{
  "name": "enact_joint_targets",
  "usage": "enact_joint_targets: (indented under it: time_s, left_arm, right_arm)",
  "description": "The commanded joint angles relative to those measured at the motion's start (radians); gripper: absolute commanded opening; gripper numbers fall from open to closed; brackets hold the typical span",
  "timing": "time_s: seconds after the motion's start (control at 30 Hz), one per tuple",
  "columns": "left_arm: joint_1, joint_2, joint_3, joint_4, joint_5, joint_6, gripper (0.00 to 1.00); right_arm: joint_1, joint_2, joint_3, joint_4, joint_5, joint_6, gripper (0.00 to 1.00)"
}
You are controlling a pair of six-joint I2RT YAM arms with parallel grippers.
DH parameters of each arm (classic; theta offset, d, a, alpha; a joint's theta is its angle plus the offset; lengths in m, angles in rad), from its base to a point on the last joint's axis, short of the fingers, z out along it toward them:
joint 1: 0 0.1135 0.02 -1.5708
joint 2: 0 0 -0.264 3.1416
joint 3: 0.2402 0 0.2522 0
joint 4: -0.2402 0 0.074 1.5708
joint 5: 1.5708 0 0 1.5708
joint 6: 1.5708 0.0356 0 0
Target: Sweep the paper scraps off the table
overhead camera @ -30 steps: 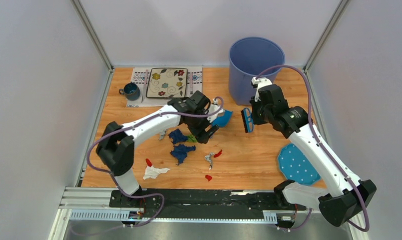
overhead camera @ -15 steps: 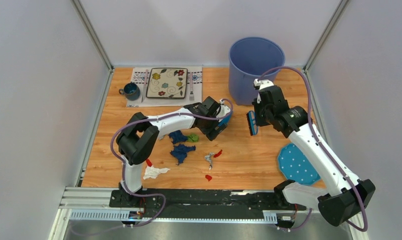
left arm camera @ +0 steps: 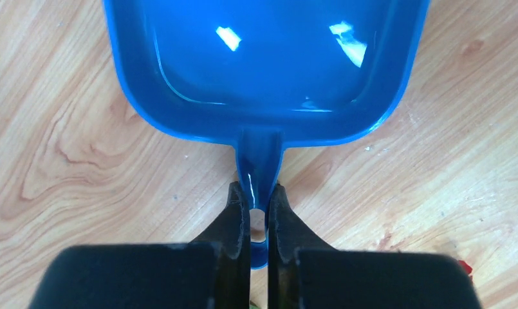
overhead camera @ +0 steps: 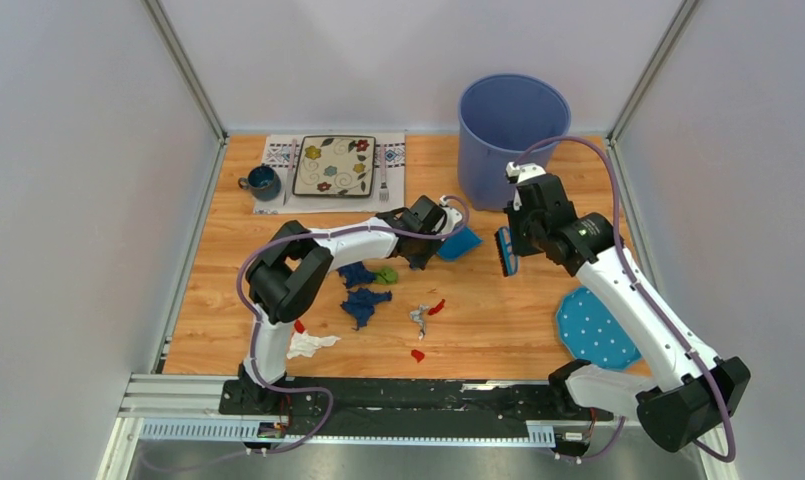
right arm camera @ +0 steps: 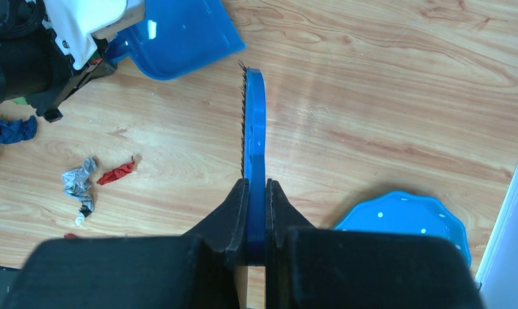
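Several paper scraps lie on the table [overhead camera: 498, 335]: dark blue ones [overhead camera: 364, 303], a green one [overhead camera: 386, 274], red ones [overhead camera: 436, 307], a silver-grey one [right arm camera: 79, 183] and a white one [overhead camera: 310, 345]. My left gripper [left arm camera: 259, 193] is shut on the short handle of a blue dustpan [left arm camera: 262, 58]. The pan sits low on the wood, just right of the scraps, as seen from above. My right gripper [right arm camera: 256, 190] is shut on a blue brush [right arm camera: 254, 129], held on edge with its bristles toward the dustpan [overhead camera: 460, 243].
A tall blue bin [overhead camera: 513, 130] stands at the back right. A blue polka-dot plate [overhead camera: 596, 328] lies by the right arm. At the back left are a placemat with a flowered plate [overhead camera: 334, 165], a fork [overhead camera: 384, 172] and a dark mug [overhead camera: 263, 182].
My left jaws have closed on the dustpan handle, and the pan has come down and shifted slightly right. The left elbow swung right. The right arm with the brush drifted slightly right.
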Motion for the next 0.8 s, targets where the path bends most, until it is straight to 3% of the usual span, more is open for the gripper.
enact_joint_targets:
  time_s: [0.0,0.2,0.27,0.4,0.53,0.6,0.63,0.77]
  left_arm:
    - [0.000,-0.010,-0.028,-0.058,-0.029,-0.003,0.00]
    - [0.015,-0.174,-0.080,-0.114,0.009,0.001,0.00]
    - [0.041,-0.309,-0.118,-0.131,0.050,0.024,0.00]
    - [0.054,-0.515,-0.117,-0.190,-0.076,0.179,0.00]
    - [0.149,-0.635,-0.072,-0.332,-0.079,0.240,0.00]
    - [0.204,-0.707,-0.022,-0.390,-0.072,0.292,0.00]
    - [0.218,-0.731,0.001,-0.448,-0.068,0.311,0.00]
    - [0.293,-0.850,0.081,-0.525,-0.130,0.418,0.00]
  right_arm:
    - [-0.003,-0.040,0.027,-0.001,-0.014,-0.018,0.00]
    - [-0.002,-0.068,0.056,-0.020,-0.068,-0.017,0.00]
    - [0.011,-0.074,0.090,-0.058,-0.048,-0.004,0.00]
    - [0.072,-0.074,0.162,-0.090,0.021,0.023,0.00]
    - [0.208,-0.049,0.188,-0.021,-0.047,0.029,0.00]
    - [0.340,-0.017,0.202,0.051,-0.078,0.025,0.00]
    - [0.427,0.033,0.225,0.093,-0.123,0.008,0.00]
    - [0.569,0.199,0.271,0.268,-0.402,0.005,0.00]
